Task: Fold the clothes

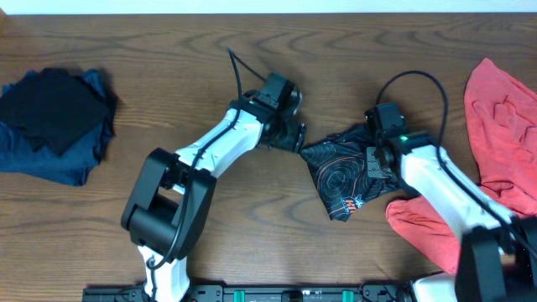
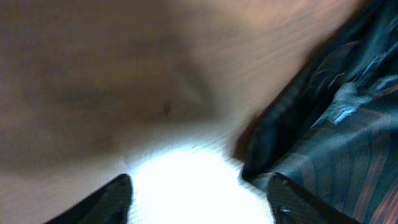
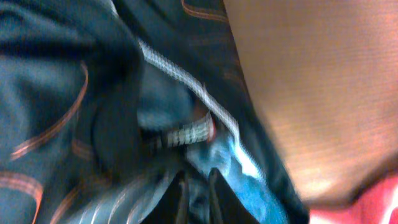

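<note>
Black jersey (image 1: 340,172) is lying crumpled into a small uneven wedge on the table (image 1: 168,50), between the two arms. The coral-red shirt (image 1: 503,126) is lying close on its right side.

Left claw (image 1: 294,136) is standing released at the jersey's left edge. In the left wrist view it is gaping over bare wood, with one fingertip (image 2: 292,202) lying against the dark hem and nothing between the pair.

Right claw (image 1: 375,159) is pressing down into the jersey's right side. In the right wrist view its fingers (image 3: 180,193) are sitting close together with only a slit between them. Whether a fold is being caught there cannot be told.

Likely hazards, as judged:
- **Missed hem:** the left claw may be closing on wood alone, since most of its span is lying off the cloth.
- **Wrong layers:** the bunched layers are hiding the true edges, so a pinch could be taking several plies and dragging the whole bundle instead of spreading it.
- **One-sided pull:** a pull from one side only may be sliding the jersey across the smooth wood.
- **Snagged shirt:** the right arm, working just beside the red shirt, could be snagging it and pulling it into the fold.
</note>
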Tool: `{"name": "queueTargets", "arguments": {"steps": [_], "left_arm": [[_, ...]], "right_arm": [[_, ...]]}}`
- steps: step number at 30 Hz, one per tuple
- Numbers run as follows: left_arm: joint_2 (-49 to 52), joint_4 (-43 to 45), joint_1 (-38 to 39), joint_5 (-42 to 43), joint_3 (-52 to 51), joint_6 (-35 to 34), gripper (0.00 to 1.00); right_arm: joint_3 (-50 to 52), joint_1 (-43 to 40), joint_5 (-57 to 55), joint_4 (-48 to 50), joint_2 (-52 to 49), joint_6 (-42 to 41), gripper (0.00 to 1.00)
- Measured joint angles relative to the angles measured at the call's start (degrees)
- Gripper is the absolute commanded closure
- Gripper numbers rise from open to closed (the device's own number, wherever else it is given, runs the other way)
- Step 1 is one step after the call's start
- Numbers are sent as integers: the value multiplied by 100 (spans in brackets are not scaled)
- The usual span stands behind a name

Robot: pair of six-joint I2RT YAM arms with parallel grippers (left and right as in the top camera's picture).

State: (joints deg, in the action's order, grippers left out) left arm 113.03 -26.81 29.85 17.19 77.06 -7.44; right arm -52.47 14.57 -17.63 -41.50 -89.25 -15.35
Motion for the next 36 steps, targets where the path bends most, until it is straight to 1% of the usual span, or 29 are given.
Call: {"name": "queueTargets", "arguments": {"steps": [4,8,10,13,21,23,25,30,31,32,36], "left_arm": [[-72,422,0,129,0,179,26],[-72,621,28,291,0,343,26],[-63,643,63,352,0,387,26],[26,662,146,391,0,450,26],[538,667,490,520,7,645,26],[544,632,527,538,9,664,31],[549,527,531,564,17,702,41],[549,-393,511,651,116,680,67],[549,-616,514,678,136,605,71],[549,-846,514,704,142,557,74],[549,-1390,527,787,138,223,78]], "right_arm": [[-59,0,396,-389,841,-232,86],[-131,0,704,-782,1193,-328,88],[-127,0,831,-964,1152,-356,88],[-63,0,938,-979,964,-424,89],[341,0,1040,-483,247,-688,90],[348,0,1008,-310,59,-710,89],[350,0,929,-72,-146,-726,89],[323,-103,715,542,-678,-728,90],[319,-136,658,723,-702,-721,90],[308,-181,619,901,-745,-688,91],[271,-361,496,1884,-953,-201,89]]}}
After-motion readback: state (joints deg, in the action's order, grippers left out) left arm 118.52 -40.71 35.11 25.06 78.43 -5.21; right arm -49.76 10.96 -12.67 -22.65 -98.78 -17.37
